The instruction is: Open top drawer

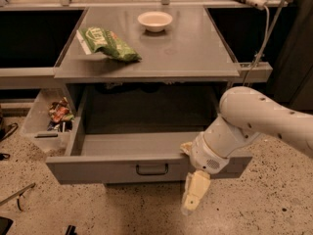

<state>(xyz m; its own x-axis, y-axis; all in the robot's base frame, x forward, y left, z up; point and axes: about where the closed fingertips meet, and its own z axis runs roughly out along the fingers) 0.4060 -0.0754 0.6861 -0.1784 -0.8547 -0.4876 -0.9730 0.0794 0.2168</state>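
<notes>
The top drawer is a wide grey metal drawer, pulled far out of the cabinet under the grey counter. Its shallow tray has a few things at the back and its flat front carries a small black bar handle. My gripper hangs at the end of the white arm, in front of the drawer's front panel and to the right of the handle. One cream finger points down toward the floor; the other sticks out to the left of the wrist. The lower drawers are hidden under the open one.
A green snack bag and a white bowl sit on the counter top. A clear bin with snack packets stands at the left. Cables hang at the right. Speckled floor lies in front.
</notes>
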